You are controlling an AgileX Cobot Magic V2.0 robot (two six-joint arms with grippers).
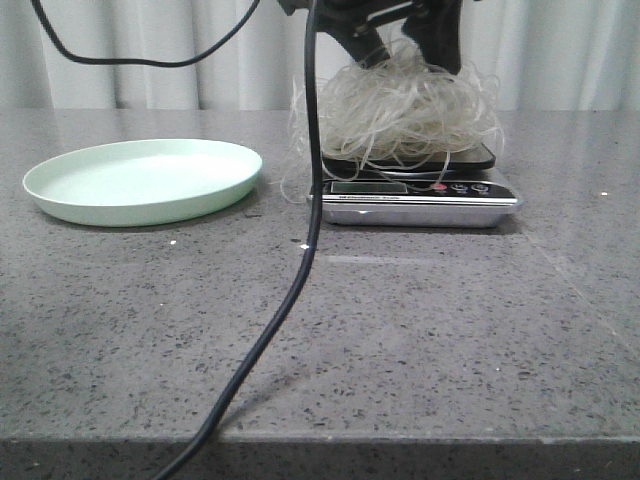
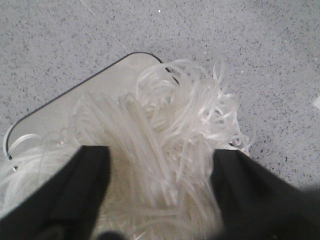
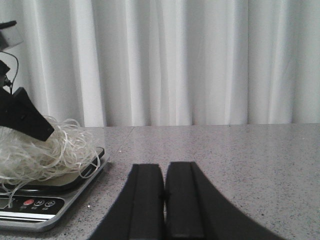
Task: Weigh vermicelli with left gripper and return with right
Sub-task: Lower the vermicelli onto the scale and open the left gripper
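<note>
The vermicelli is a fluffy whitish tangle lying on the platform of the digital scale. My left gripper is right above it, fingers pushed into the top of the pile. In the left wrist view the gripper is open, its black fingers wide apart on either side of the strands. My right gripper is shut and empty, low over the table to the right of the scale. The vermicelli also shows in that view. The pale green plate is empty at the left.
A black cable hangs down across the middle of the front view, in front of the scale's left end. White curtains close off the back. The grey speckled table's front edge runs along the bottom.
</note>
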